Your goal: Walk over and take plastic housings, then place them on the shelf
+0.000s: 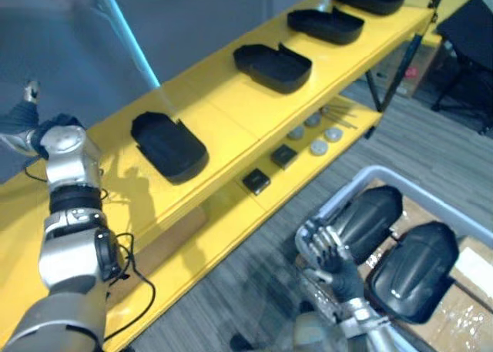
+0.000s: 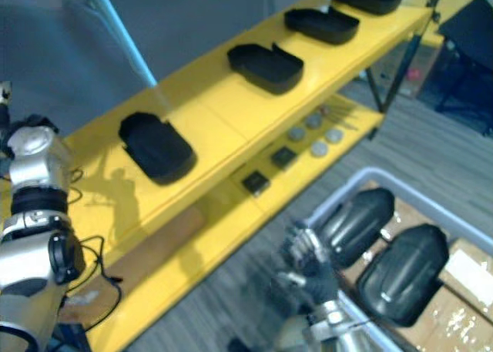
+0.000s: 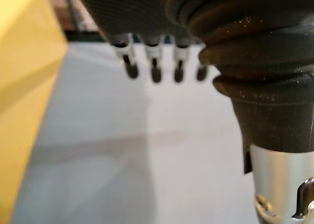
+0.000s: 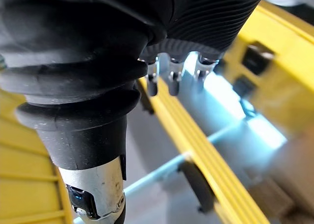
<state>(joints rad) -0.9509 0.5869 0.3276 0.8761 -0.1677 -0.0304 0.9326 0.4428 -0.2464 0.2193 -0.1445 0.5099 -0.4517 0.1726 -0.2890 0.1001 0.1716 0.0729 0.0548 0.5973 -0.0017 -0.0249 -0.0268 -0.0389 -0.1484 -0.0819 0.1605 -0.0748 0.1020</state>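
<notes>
- Yellow steel: the shelf (image 1: 231,117) runs diagonally through the left eye view. Four black plastic housings sit on its top deck, hollow side up and well apart. The nearest housing (image 1: 169,145) lies at this end and the rest trail off towards the far end, probably spaced so each has its own spot.
- Same view, lower right: a pale bin (image 1: 431,189) holds two more, the left bin housing (image 1: 370,217) and the right bin housing (image 1: 416,271). They lie domed side up, side by side, and that looks like the stock left to carry.
- The right hand (image 1: 327,248) hovers at the bin's near corner, just beside the left bin housing, with its fingers loosely bent and empty. I cannot tell whether it touches.
- Right eye view: much the same. On the lower deck, grey discs (image 2: 317,140) and small black blocks (image 2: 256,182) lie clear of the top row, so they don't look like part of this job.
- Left wrist view: the left hand (image 3: 155,62) is slack and carries nothing. A grey wall lies beyond it and yellow edges one side, so it appears parked out of the way.
- Right wrist view: the right hand's fingers (image 4: 171,79) dangle relaxed with nothing between them and yellow rails beyond. I'd judge a bin housing is the next pick.
</notes>
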